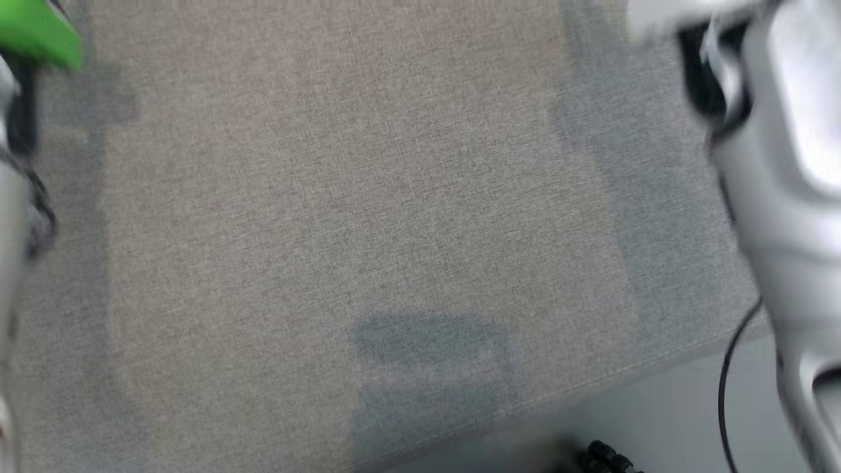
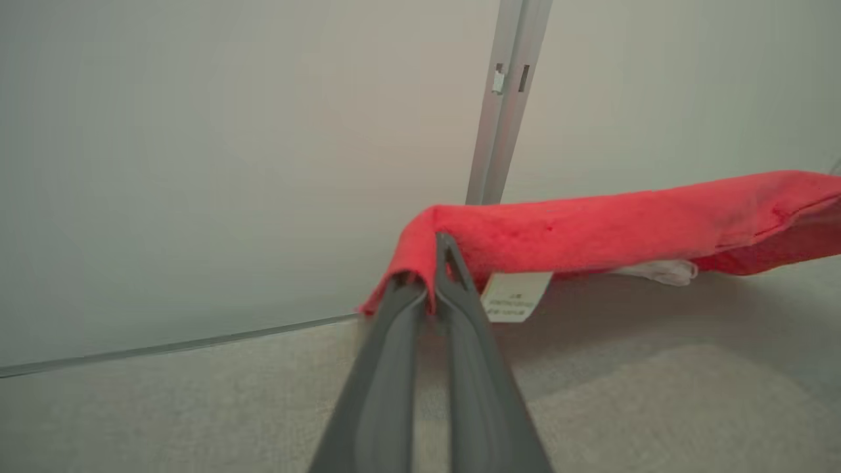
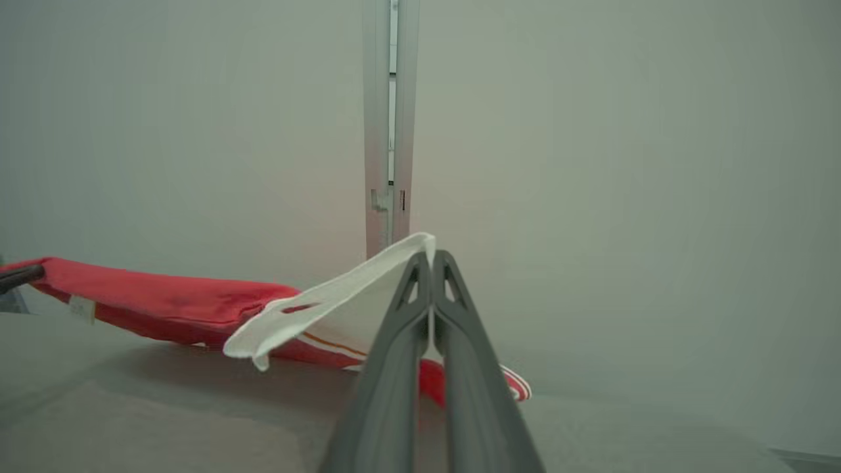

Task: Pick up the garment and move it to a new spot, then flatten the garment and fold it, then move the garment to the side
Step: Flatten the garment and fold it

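Observation:
The garment (image 2: 591, 226) is red with white parts and a small label; it hangs stretched above the grey fabric surface (image 2: 197, 407). In the left wrist view my left gripper (image 2: 433, 263) is shut on a red corner of it, and the cloth runs off to the right. In the right wrist view my right gripper (image 3: 432, 263) is shut on a white edge of the garment (image 3: 164, 299), whose red body trails away to the left and sags toward the surface. In the head view my pale right forearm (image 1: 782, 171) shows at the right edge.
A plain pale wall with a vertical metal rail (image 3: 389, 125) stands behind the surface. The head view looks down on the grey fabric surface (image 1: 361, 217), its front edge at the lower right, with a black cable (image 1: 729, 381) there and a green thing (image 1: 39, 33) at the top left.

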### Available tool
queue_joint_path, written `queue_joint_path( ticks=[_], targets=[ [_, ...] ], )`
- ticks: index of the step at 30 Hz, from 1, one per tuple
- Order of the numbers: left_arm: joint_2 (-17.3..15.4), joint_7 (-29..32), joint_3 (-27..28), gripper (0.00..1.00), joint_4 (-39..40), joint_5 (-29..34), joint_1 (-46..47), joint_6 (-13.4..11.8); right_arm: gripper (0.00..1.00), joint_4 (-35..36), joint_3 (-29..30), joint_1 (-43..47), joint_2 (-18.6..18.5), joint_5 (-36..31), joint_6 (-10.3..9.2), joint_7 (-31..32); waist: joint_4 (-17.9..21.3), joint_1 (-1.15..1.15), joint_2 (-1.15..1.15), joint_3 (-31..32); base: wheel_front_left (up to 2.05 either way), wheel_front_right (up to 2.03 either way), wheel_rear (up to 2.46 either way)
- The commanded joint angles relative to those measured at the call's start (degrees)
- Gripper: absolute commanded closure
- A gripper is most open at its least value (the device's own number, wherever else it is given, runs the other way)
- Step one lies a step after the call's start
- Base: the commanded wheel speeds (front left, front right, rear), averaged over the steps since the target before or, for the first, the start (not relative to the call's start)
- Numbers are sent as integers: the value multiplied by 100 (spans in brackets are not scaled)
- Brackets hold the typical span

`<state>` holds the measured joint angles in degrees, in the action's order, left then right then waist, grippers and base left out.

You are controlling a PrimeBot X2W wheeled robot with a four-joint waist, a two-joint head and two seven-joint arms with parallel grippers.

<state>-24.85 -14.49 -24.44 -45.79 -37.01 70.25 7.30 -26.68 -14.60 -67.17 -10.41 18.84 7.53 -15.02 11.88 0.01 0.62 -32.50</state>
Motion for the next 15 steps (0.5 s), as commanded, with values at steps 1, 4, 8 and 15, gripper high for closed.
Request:
queue_joint_path(
  ticks=[1, 4, 8, 15],
  targets=[
    [4, -42, -112, 100, 5, -97, -455, 18, 100, 208, -173, 580, -140, 179, -8, -18, -89, -1, -62, 322, 0, 0, 0],
    [-3, -76, -314, 100, 172, -305, -1334, 19, 100, 672, -421, 1677, -491, 379, -9, -20, -131, -1, -62, 598, 0, 0, 0],
    [-6, -72, -358, 100, 520, -490, -2104, 10, 100, 1183, -398, 2805, -768, 485, -9, -19, -271, -1, -62, 800, 0, 0, 0],
    [208, -66, -62, 100, 1033, -443, -3817, -64, 100, 1601, -569, 4400, -1172, -102, -8, -19, -410, -1, -62, 1701, 0, 0, 0]
  ],
)
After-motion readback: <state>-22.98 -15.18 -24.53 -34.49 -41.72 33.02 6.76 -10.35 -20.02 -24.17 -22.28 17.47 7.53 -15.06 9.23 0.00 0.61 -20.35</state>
